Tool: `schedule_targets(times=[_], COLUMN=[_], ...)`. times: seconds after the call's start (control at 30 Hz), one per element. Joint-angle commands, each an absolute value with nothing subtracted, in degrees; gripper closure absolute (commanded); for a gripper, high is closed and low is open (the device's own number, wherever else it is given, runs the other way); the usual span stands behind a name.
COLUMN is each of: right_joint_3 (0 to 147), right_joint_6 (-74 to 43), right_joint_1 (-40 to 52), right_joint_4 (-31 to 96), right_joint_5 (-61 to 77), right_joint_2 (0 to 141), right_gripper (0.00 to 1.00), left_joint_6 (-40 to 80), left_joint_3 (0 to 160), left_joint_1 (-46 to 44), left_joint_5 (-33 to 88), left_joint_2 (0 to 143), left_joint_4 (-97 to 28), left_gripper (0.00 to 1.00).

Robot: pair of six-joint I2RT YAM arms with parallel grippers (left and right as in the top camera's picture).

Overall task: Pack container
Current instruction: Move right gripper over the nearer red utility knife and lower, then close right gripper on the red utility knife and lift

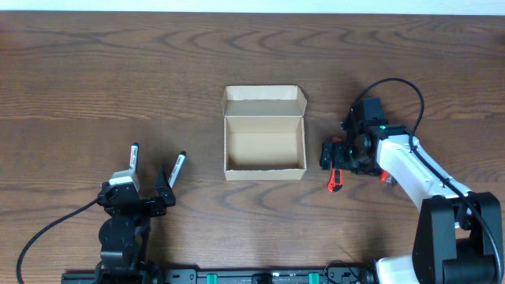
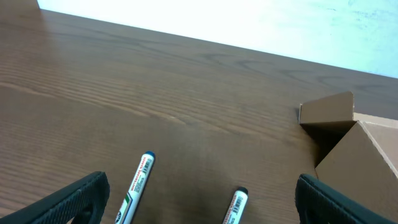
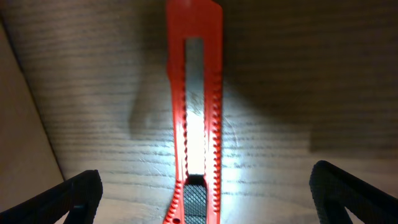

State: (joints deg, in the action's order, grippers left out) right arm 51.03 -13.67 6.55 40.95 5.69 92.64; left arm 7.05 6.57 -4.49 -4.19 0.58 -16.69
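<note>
The container (image 1: 264, 168) is a tan cardboard box standing open in the middle of the table, its flap lid folded back at the far side. Its corner shows at the right of the left wrist view (image 2: 357, 149), and a wall shows at the left edge of the right wrist view (image 3: 18, 130). My right gripper (image 1: 335, 155) is open just right of the box, straddling a red utility knife (image 1: 335, 183) that lies on the table (image 3: 193, 93) between the fingers (image 3: 205, 196). My left gripper (image 1: 146, 189) is open and empty at the front left (image 2: 202, 202).
Two whiteboard markers lie just ahead of my left gripper, one with a blue cap (image 1: 132, 154) (image 2: 140, 180) and one with a black cap (image 1: 177, 167) (image 2: 237, 204). The box interior looks empty from overhead. The wood table (image 1: 95, 71) extends around it.
</note>
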Motion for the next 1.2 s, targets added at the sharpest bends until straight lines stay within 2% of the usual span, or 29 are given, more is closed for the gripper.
schedule_targets(times=[0.0, 0.5, 0.67, 0.93, 1.17], right_joint_3=[51.0, 54.8, 54.8, 54.8, 54.7], right_joint_6=[-15.9, -14.0, -13.7, -13.6, -15.2], right_joint_1=[5.8, 3.8, 3.8, 4.8, 7.0], right_joint_4=[41.6, 41.6, 41.6, 42.0, 44.1], right_joint_5=[5.0, 9.3, 9.3, 9.4, 5.0], right_joint_2=[93.3, 105.0, 105.0, 105.0, 105.0], right_gripper=[0.01, 0.01, 0.17, 0.10, 0.09], left_joint_6=[6.4, 6.4, 6.4, 6.4, 6.4], left_joint_3=[5.3, 5.3, 5.3, 5.3, 5.3], left_joint_1=[-4.1, -4.1, -4.1, -4.1, -4.1], left_joint_5=[-3.3, -3.1, -3.1, -3.1, -3.1], left_joint_2=[0.3, 0.3, 0.3, 0.3, 0.3], left_joint_4=[-17.3, -17.3, -17.3, -17.3, -17.3], left_gripper=[0.05, 0.05, 0.05, 0.05, 0.05])
